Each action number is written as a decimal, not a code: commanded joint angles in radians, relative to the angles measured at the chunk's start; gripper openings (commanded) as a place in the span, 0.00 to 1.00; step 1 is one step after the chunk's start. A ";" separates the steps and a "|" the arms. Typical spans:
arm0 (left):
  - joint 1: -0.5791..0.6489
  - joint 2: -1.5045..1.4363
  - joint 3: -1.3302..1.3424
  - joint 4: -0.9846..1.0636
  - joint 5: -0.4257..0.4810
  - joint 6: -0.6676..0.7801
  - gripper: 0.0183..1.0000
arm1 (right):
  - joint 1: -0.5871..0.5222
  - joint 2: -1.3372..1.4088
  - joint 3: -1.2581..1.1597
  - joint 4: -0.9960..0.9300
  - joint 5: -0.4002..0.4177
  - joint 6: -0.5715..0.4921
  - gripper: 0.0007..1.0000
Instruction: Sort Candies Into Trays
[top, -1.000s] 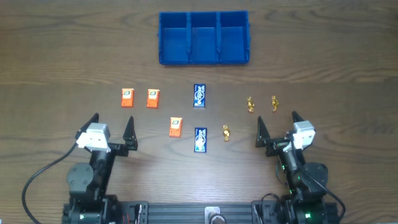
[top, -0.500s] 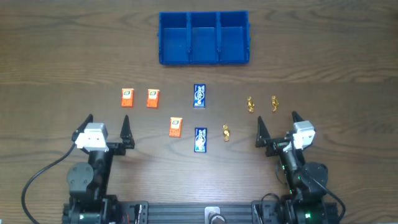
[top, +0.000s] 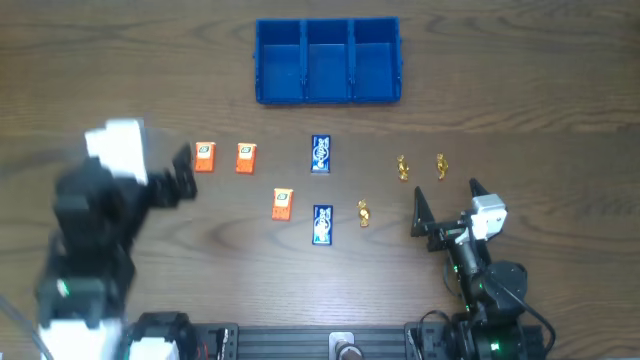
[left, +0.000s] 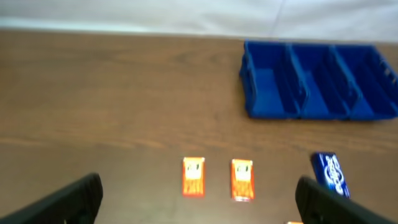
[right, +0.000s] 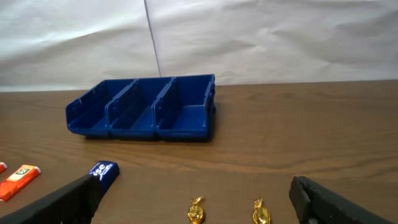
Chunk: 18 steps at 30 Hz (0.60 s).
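A blue three-compartment tray (top: 328, 97) stands at the back centre with nothing in it. On the table lie three orange candies (top: 204, 157) (top: 246, 158) (top: 283, 203), two blue candies (top: 320, 154) (top: 322, 224) and three gold candies (top: 402, 167) (top: 440, 165) (top: 364, 212). My left gripper (top: 180, 172) is lifted and open, just left of the two orange candies (left: 193, 177) (left: 242, 179). My right gripper (top: 446, 190) is open well above the table, short of the gold candies (right: 196, 211) (right: 260, 213). Neither holds anything.
Bare wooden table surrounds the candies on all sides. The tray (right: 143, 127) sits well beyond them, with a white wall behind it. A blue candy (right: 104, 172) and an orange candy (right: 20, 177) lie to one side in the right wrist view.
My left arm has risen and swung away from its resting spot towards the left orange candies. The right arm and all candies have stayed put.
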 joint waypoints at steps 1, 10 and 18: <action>0.003 0.318 0.204 -0.101 -0.025 0.010 1.00 | 0.002 -0.007 -0.003 -0.005 0.005 0.004 1.00; 0.033 0.661 0.221 -0.060 -0.001 -0.003 1.00 | 0.002 -0.007 -0.003 -0.005 0.005 0.004 1.00; 0.033 0.858 0.221 0.008 0.070 0.039 1.00 | 0.002 -0.007 -0.003 -0.005 0.005 0.004 1.00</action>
